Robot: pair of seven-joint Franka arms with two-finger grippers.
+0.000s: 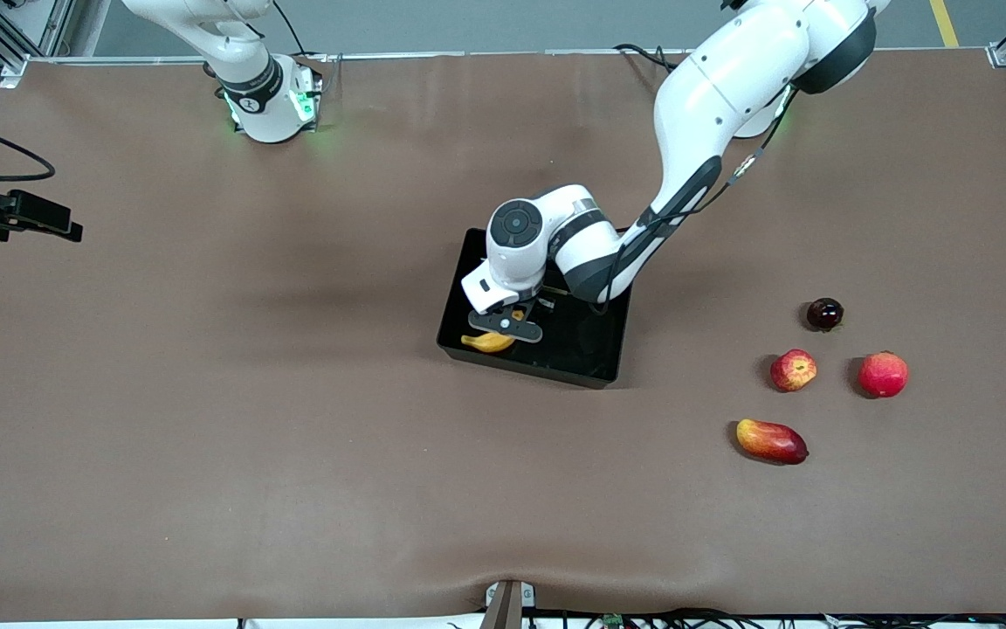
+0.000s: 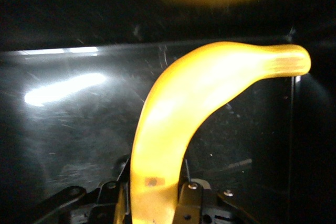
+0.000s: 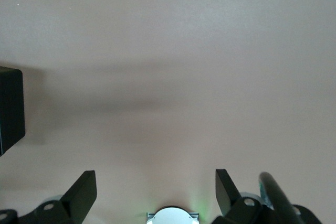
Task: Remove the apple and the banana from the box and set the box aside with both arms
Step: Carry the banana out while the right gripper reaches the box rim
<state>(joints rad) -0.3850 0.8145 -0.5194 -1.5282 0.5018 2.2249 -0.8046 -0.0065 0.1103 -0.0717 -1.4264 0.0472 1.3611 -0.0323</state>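
On the brown table (image 1: 206,437), an elongated red-yellow mango (image 1: 771,440) lies nearest the front camera, toward the left arm's end. Just farther off sit the apple (image 1: 793,369), already out of the box, and a rounder pink-red fruit (image 1: 883,374); a small dark fruit (image 1: 824,314) lies farther still. At mid-table stands the black box (image 1: 595,349), and inside it, along the wall nearest the camera at the corner toward the right arm's end, lies the banana (image 1: 487,342). The left gripper (image 1: 512,325) is down in the box, its fingers (image 2: 190,199) pressed together on the banana near one end; the fruit's long axis curves away from the grip along the box floor, so the free end will likely swing once raised. Judged from this, a straight lift clear of the low wall comes next. The right arm waits near its base, and the right gripper (image 3: 152,192) hangs spread and empty over bare table, the box's corner well apart from it.
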